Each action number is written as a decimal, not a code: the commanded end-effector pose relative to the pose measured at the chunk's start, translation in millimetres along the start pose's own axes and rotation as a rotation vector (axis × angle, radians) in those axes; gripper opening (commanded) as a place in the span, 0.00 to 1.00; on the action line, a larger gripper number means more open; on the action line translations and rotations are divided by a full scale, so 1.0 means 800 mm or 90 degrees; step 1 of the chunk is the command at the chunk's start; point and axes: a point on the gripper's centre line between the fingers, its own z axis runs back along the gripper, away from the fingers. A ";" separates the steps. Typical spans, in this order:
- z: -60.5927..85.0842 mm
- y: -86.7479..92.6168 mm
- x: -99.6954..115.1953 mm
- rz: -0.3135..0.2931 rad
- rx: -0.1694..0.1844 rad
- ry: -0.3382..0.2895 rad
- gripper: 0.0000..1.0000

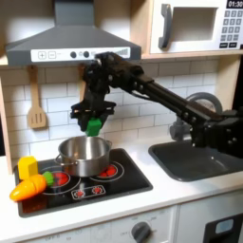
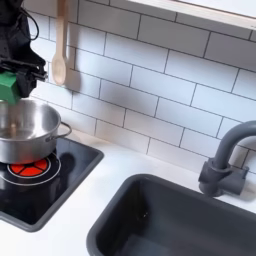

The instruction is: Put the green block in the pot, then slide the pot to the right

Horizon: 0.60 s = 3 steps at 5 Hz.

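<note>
— Gripper (image 1: 93, 121) first: clamped on the green block (image 1: 94, 124), jaws pointing down, hanging above the pot (image 1: 84, 155) in the first exterior view. Same story in the second exterior view: green block (image 2: 7, 86) pinched at the gripper (image 2: 8, 82), above the pot (image 2: 24, 131) near its rim on the second exterior view's left.

— So how far along?

— Pickup done, by the look of it. Block aloft, clear of the pot's rim, not yet inside. Release left to do, then the whole slide of the pot. Roughly a third through, as a judgement.

— Where is the pot sitting?

— On the stove top (image 1: 119, 180), between the first exterior view's left and right burners, on the white worktop (image 1: 180, 195). Bare hob free toward the first exterior view's right, then the sink (image 1: 201, 158).

— And the block's lie?

— Hard to read. Appears held with long axis roughly upright, lower end poking below the jaws toward the pot's mouth. Too small and blurred to say more.

— Anything nearby to mind?

— Carrot (image 1: 29, 186) and yellow block (image 1: 28, 167) beside the pot on the first exterior view's left, apart from it.
</note>
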 end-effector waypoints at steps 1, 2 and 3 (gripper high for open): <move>-0.016 0.007 0.010 0.002 0.011 -0.016 0.00; -0.031 0.002 0.008 0.004 0.000 -0.002 0.00; -0.032 0.000 0.009 0.004 -0.005 -0.007 0.00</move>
